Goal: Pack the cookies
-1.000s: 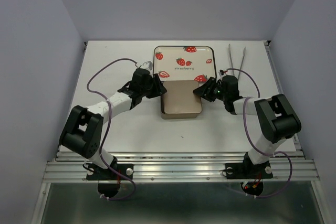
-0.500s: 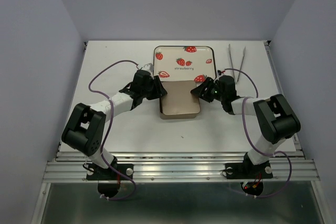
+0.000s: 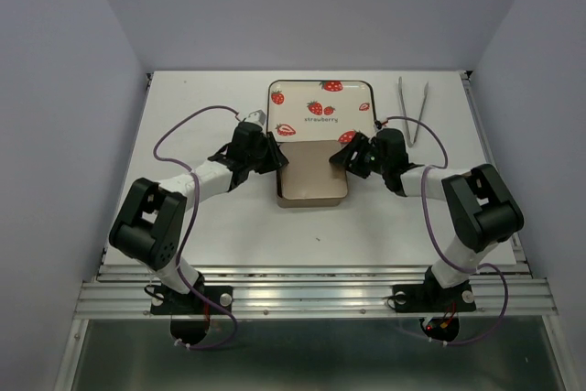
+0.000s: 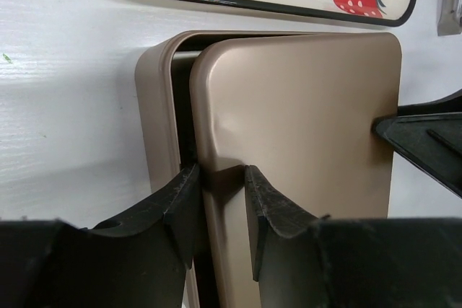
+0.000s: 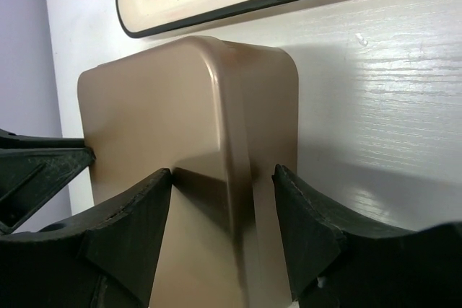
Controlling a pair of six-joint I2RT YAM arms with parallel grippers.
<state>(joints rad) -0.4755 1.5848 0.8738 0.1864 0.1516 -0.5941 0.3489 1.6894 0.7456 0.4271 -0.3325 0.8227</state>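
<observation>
The cookies are out of view. A tan metal box (image 4: 155,106) stands in front of the strawberry tray, and its tan lid (image 3: 313,171) lies on top, shifted to one side so a dark gap shows along the box's left wall. My left gripper (image 4: 220,185) is closing on the lid's (image 4: 303,106) left rim, one finger in the gap and one on the lid's top. My right gripper (image 5: 224,174) is open and straddles the lid's (image 5: 166,106) right edge. In the top view the left gripper (image 3: 277,160) and the right gripper (image 3: 346,157) flank the box.
A cream tray (image 3: 320,103) printed with red strawberries lies just behind the box, its black rim close to the lid's far edge. Metal tongs (image 3: 412,109) lie at the back right. White tabletop surrounds the box, and grey walls enclose the table.
The left jaws have closed in on the lid's left rim. The right jaws have spread wider around its right edge. The right gripper has crept slightly left.
</observation>
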